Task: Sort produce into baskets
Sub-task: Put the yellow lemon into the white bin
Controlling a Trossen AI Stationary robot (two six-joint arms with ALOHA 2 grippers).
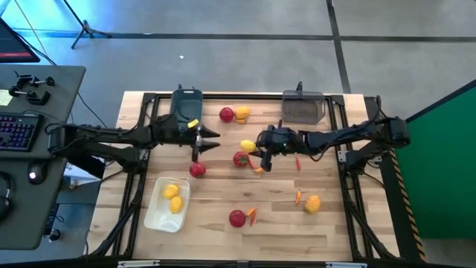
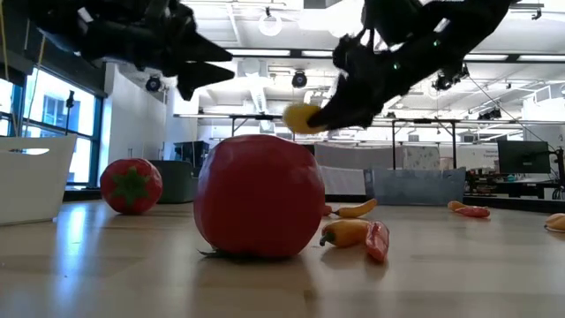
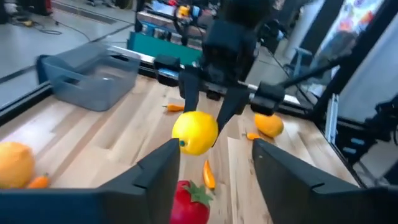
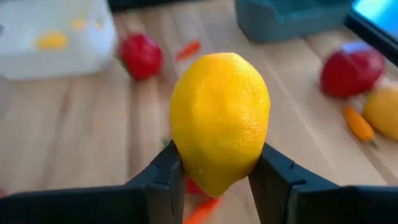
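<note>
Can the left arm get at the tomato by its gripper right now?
Probably yes: the left gripper is open and empty, the tomato lies bare just beside it, and the right gripper holds its lemon farther off.

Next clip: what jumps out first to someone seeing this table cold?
The right end effector holds a yellow lemon lifted above the table's middle. The left end effector hangs open, facing it. Two more lemons lie in the white tray at the front left.

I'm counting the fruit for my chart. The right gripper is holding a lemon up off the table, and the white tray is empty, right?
Not quite. The right gripper does hold a lemon off the table, but the white tray is not empty: the high view shows two yellow lemons lying in it.
</note>
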